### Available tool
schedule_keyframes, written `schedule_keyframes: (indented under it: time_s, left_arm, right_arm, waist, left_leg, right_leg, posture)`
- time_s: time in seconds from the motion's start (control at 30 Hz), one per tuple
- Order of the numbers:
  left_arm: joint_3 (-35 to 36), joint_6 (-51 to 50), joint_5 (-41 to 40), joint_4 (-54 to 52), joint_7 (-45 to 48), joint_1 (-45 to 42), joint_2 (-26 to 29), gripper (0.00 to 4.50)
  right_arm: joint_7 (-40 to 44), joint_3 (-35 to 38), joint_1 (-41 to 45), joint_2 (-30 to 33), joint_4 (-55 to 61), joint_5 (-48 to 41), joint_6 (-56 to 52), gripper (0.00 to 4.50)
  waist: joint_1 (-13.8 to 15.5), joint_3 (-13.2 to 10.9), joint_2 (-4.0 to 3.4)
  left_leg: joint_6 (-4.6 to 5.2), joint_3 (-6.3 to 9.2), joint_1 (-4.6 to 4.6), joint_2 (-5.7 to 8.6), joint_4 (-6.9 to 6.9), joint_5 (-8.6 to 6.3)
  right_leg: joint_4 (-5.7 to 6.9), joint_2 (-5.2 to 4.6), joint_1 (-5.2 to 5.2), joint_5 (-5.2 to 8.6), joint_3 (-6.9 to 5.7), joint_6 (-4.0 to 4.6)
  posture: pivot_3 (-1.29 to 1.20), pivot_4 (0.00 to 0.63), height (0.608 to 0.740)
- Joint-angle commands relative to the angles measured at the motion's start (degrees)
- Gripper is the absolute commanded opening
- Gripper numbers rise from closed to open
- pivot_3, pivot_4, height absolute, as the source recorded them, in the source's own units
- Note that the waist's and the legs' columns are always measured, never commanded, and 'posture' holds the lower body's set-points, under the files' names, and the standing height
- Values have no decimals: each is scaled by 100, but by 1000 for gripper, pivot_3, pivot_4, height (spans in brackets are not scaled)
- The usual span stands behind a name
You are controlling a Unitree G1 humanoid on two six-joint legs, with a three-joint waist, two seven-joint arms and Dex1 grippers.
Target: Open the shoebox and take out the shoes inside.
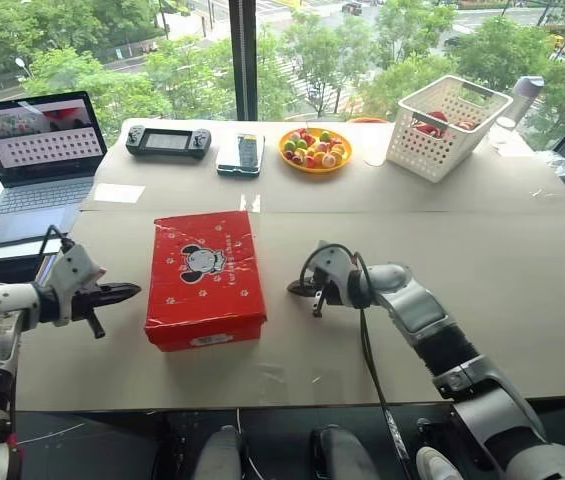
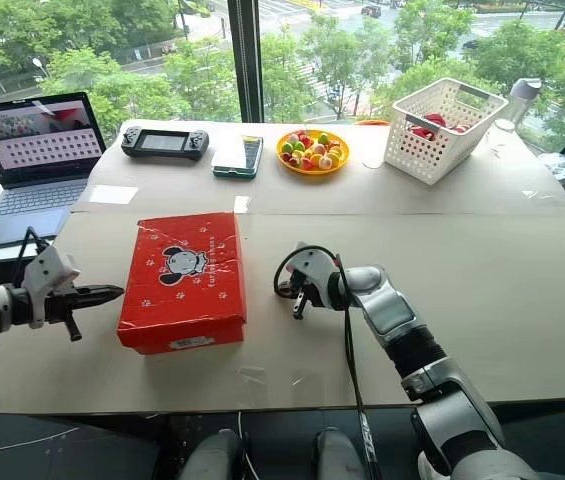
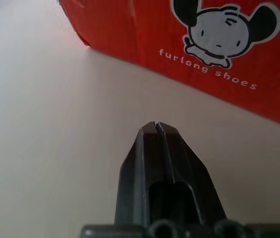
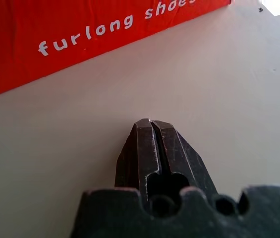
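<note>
The red shoebox [image 1: 205,278] lies shut in the middle of the table, lid on top with a cartoon figure and paw prints, white label on its near end. My left gripper [image 1: 132,291] hovers just left of the box, shut, tips aimed at its left side [image 3: 219,54] with a small gap. My right gripper [image 1: 295,289] is a short way right of the box, also shut and empty, pointing at the right side wall [image 4: 80,34]. The shoes are hidden inside the closed box.
Along the far edge stand a laptop [image 1: 37,160], a handheld game console [image 1: 168,141], a phone [image 1: 242,154], a yellow bowl of coloured sweets [image 1: 314,148] and a white lattice basket [image 1: 449,125]. A cable loops off my right wrist.
</note>
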State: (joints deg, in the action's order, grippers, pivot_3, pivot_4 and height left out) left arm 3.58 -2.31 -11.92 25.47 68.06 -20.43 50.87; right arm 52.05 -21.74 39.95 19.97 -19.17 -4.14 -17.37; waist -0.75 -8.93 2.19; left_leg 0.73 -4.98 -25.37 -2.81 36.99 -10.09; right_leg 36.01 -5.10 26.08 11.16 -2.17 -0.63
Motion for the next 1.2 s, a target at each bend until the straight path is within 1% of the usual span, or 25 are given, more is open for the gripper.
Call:
schedule_keyframes:
  time_s: [0.03, 0.2, 0.3, 0.5, 0.57, 0.67, 0.77, 0.87, 1.0, 1.1, 1.2]
  left_arm:
    - [-195, -4, 93, -475, -70, -47, -194, 0]
    - [-637, -156, 217, -772, -112, -411, -712, 0]
    - [-883, -81, 372, -623, -77, -743, -1041, 0]
    - [-1227, 501, 904, 631, -314, -1622, -1662, 0]
    - [-1264, 659, 945, 1047, -323, -1884, -1883, 0]
    - [-1457, 1112, 1284, 1949, -575, -2347, -2282, 0]
    - [-1518, 1372, 1418, 2537, -641, -2649, -2563, 0]
    - [-1549, 1634, 1528, 2857, -594, -2750, -2697, 0]
    - [-1514, 1854, 1611, 3116, -608, -2810, -2669, 0]
    - [-1450, 1996, 1657, 3177, -698, -2819, -2488, 0]
    - [-1187, 1967, 1450, 2945, -666, -2661, -2171, 0]
  right_arm:
    - [27, 33, 22, -58, 112, 69, 98, 14]
    - [21, 112, -49, -52, 220, 124, 45, 14]
    - [-23, 281, -70, 102, 200, 151, 24, 14]
    - [28, 685, -158, 673, 180, 175, 15, 14]
    - [62, 796, -226, 833, 223, 174, -12, 14]
    - [106, 1009, -478, 1136, 474, 119, -113, 14]
    - [77, 1142, -715, 1286, 757, 86, -234, 14]
    - [-32, 1224, -900, 1355, 919, 102, -338, 14]
    - [-65, 1282, -1021, 1360, 1055, 76, -419, 14]
    - [-78, 1313, -1061, 1363, 1056, 66, -418, 14]
    - [-58, 1347, -1085, 1396, 998, 52, -377, 14]
  waist:
    - [-9, 0, 0]
    - [31, 0, -1]
    - [59, 0, -1]
    - [140, 0, -1]
    - [158, 0, -1]
    - [160, 0, -1]
    - [179, 0, -1]
    - [155, 1, -3]
    - [149, 1, -3]
    - [148, 1, -3]
    - [111, 1, -3]
  left_leg:
    - [0, 0, 1, 0, 0, 0]
    - [-4, 3, 7, 1, 3, 4]
    - [-6, 3, 7, 2, 18, 6]
    - [-5, 4, 6, 5, 40, 7]
    - [-4, 7, 5, 7, 43, 8]
    - [-3, 7, 5, 8, 46, 7]
    - [-2, 13, 5, 11, 52, 7]
    - [2, 13, 6, 8, 68, 4]
    - [4, 18, 12, 6, 80, 3]
    - [8, 20, 13, 6, 81, 0]
    - [8, 20, 13, 4, 81, 0]
  right_leg:
    - [4, 1, 2, 1, 0, 1]
    - [13, 2, -2, 3, -2, 3]
    - [17, 2, -6, 2, -3, -4]
    - [19, 0, -14, 0, -3, -21]
    - [21, 1, -17, -1, -3, -21]
    - [19, 0, -21, -2, -2, -22]
    - [18, 1, -31, -1, -3, -23]
    - [19, 2, -38, -3, -3, -30]
    - [17, 1, -54, -1, -8, -45]
    - [12, 0, -59, -1, -9, -45]
    - [12, 2, -58, -2, -10, -44]
  posture:
    - [0, 150, 733]
    - [0, 150, 733]
    - [0, 150, 733]
    - [0, 150, 733]
    - [0, 150, 733]
    - [0, 150, 733]
    - [0, 150, 733]
    - [0, 150, 733]
    - [0, 150, 733]
    - [0, 150, 733]
    - [0, 150, 733]
